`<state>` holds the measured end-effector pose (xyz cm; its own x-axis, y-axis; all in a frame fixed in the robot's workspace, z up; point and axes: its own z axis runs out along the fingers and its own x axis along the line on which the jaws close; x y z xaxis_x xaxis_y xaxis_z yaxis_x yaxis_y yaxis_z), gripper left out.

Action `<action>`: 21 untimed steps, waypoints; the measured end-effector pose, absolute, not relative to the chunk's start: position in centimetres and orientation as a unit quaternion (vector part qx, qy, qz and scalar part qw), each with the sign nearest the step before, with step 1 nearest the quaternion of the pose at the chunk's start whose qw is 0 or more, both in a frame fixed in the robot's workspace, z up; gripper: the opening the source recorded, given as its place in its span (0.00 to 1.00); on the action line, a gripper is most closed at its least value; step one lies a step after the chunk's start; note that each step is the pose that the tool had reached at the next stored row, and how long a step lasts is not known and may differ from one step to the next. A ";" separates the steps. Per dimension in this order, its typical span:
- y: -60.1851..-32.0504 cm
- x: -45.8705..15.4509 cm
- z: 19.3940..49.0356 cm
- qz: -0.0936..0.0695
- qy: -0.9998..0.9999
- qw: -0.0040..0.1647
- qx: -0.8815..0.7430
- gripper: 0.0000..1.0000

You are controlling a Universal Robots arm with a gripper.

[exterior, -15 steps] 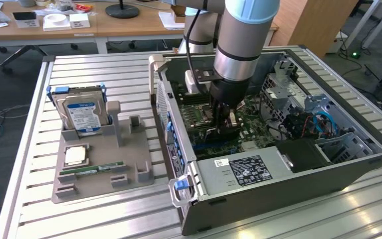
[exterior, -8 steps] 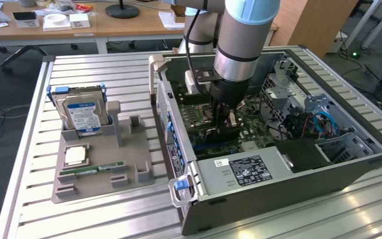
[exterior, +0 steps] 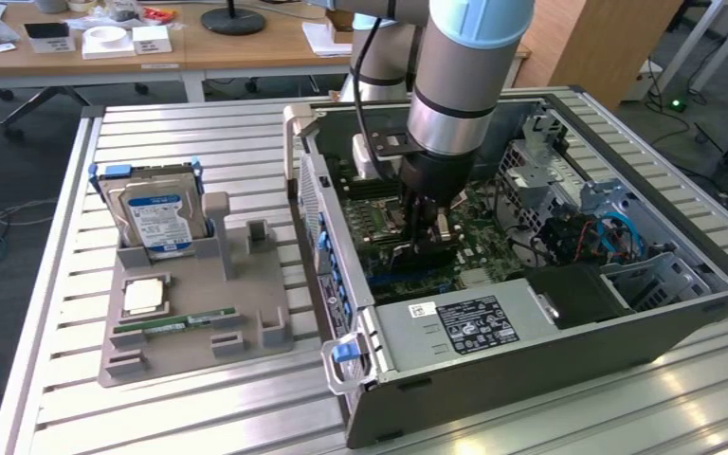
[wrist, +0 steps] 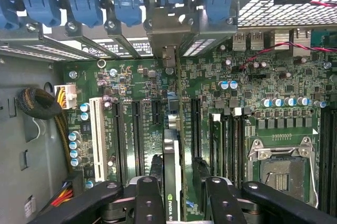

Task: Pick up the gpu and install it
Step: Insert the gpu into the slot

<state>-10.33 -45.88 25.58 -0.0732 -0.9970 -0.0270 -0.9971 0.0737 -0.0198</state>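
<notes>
Robotics lab, slatted aluminium workbench [exterior: 67, 313], open computer case [exterior: 667, 313], cluttered desks [exterior: 212, 52] behind

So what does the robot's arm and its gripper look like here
The arm is a thick silver-grey tube with a light blue joint cap and a black band near the wrist. A black cable runs down beside it. The gripper is black, with dark bolted finger links.

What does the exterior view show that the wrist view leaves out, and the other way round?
Exterior only: the hard drive and memory stick on the grey holder beside the case.
Wrist only: the empty CPU socket and white slot.
Both: the pincer open around the gpu, edge-on above the motherboard.
</notes>
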 end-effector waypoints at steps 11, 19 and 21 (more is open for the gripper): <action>-45.9 -10.3 25.6 0.002 0.733 0.017 -0.681 0.27; -45.9 -10.3 25.5 0.002 0.732 0.017 -0.681 0.27; -45.9 -10.4 25.4 0.002 0.732 0.016 -0.681 0.27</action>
